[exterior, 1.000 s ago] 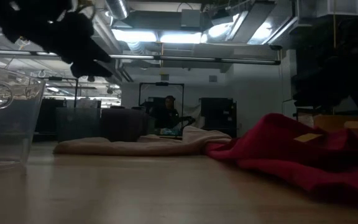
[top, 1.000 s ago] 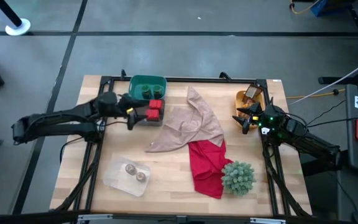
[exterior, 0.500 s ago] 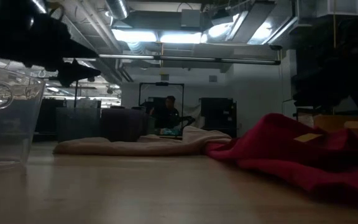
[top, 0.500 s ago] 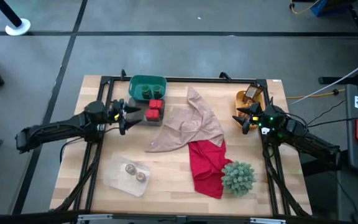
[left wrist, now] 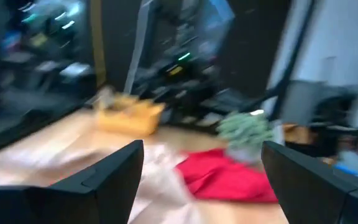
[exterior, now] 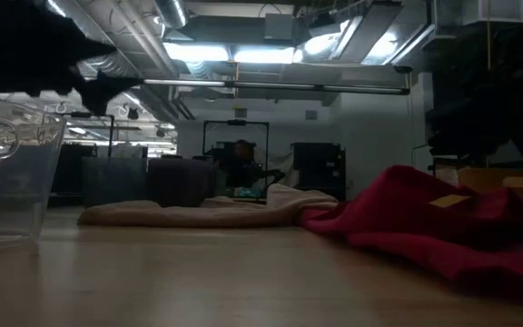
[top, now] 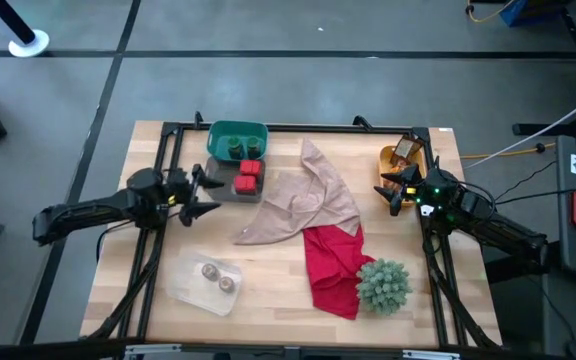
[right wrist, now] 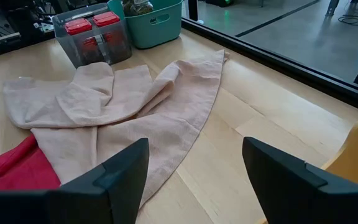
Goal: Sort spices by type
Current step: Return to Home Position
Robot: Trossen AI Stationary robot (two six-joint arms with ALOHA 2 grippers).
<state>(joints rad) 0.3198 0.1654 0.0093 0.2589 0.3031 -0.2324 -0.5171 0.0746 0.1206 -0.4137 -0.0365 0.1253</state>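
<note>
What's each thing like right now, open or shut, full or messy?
Left gripper, open, empty.
Right gripper, open, empty.
Green bin, holds green jars.
Red tins, upright in a grey box.
Clear bin, holds two pots.
Yellow bin, holds packets.
Tan cloth, crumpled.
Red cloth, crumpled.
Plant, upright.

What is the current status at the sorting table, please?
Left gripper open, empty, beside red tins. Right gripper open, empty, by orange bin. No loose spices visible. Beige cloth lies between arms.
</note>
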